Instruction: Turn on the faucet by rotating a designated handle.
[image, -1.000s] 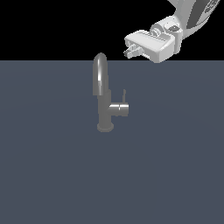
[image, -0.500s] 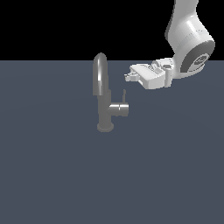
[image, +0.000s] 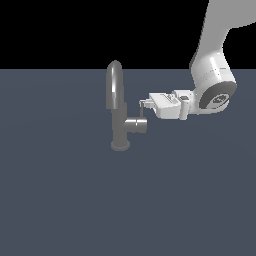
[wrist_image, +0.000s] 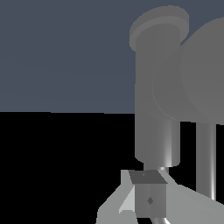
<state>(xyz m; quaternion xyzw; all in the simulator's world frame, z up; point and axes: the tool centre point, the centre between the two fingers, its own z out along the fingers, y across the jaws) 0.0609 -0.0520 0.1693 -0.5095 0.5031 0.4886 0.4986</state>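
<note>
The grey faucet (image: 116, 107) stands on the dark floor, its arched spout rising over a round base. A short side cylinder (image: 136, 125) sticks out toward the exterior view's right, and the thin handle (image: 142, 112) stands upright from its end. My gripper (image: 144, 104) reaches in horizontally from the right, fingertips at the handle's upper end. The fingers look shut together with nothing between them. Whether they touch the handle I cannot tell. In the wrist view the faucet (wrist_image: 157, 109) looms close, the handle (wrist_image: 205, 162) is a thin rod, and my gripper (wrist_image: 148, 194) sits beside it.
A flat dark grey floor (image: 60, 200) spreads around the faucet. The white arm (image: 212, 85) comes down from the exterior view's upper right.
My gripper has come down and moved toward the exterior view's left, from above and right of the faucet to the handle's top. Faucet and handle stand as before.
</note>
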